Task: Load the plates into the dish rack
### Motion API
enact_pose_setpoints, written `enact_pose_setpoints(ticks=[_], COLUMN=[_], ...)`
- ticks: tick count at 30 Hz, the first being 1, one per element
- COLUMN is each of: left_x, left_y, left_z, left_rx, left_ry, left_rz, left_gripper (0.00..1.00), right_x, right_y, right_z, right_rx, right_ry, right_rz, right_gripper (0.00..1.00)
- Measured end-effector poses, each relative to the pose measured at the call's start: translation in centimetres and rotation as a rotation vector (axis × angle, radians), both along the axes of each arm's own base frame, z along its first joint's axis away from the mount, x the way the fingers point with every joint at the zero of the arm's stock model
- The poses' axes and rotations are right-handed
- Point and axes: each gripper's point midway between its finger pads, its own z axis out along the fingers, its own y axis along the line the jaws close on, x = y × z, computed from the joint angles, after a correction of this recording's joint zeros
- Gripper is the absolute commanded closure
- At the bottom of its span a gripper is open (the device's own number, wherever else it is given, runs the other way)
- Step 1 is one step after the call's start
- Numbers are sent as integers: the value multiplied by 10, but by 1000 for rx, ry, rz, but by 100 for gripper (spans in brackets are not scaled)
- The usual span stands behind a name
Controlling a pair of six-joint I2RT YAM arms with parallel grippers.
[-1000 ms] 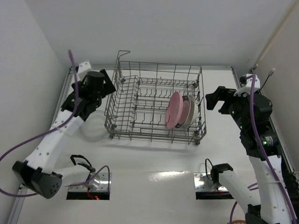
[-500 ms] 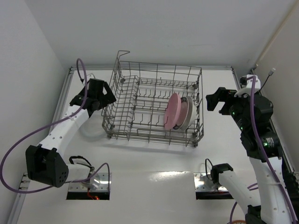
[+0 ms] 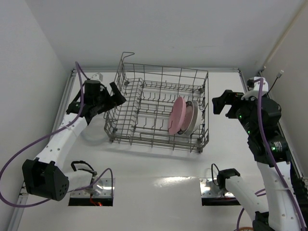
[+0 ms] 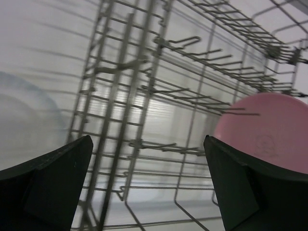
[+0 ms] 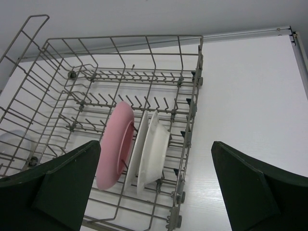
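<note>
A white plate [image 3: 95,133] is lying flat on the surface [image 3: 159,168] beside the dish rack [image 3: 159,140], whose long axis is running left to right. At its right end a pink plate [image 3: 176,115] and two white plates [image 5: 156,139] are standing on edge, facing its ends. The left tool [image 3: 114,96] is gaping wide and empty at the rack's left wall; the right tool [image 3: 220,102], likewise, is hovering off its right side.

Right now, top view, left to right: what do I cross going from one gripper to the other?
left gripper → pink plate → white plate → rack's right wall → right gripper
</note>
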Motion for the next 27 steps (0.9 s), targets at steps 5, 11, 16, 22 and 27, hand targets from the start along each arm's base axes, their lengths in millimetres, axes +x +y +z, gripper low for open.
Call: enact_pose_setpoints(ticks=[5,11,16,22,27], left_x=[1,-1,-13,-29,-31], left_y=[-19,-25,-62,-102,-109], left_z=[8,3,-1,4,17], left_rx=[-70,-74,-144,-210,-188], left_ry=[-25,-27,-15,-13,-36], left_rz=[-61,-73,-155,-250,-268], left_gripper=[12,51,53,0,0], right_x=[0,0,0,0,0], right_y=[0,0,0,0,-1], right_z=[0,0,0,0,0], right_rx=[0,0,-4,-11,-18], right_ry=[0,0,0,0,-1], right_rz=[0,0,1,2,3], right_gripper=[0,0,0,0,0])
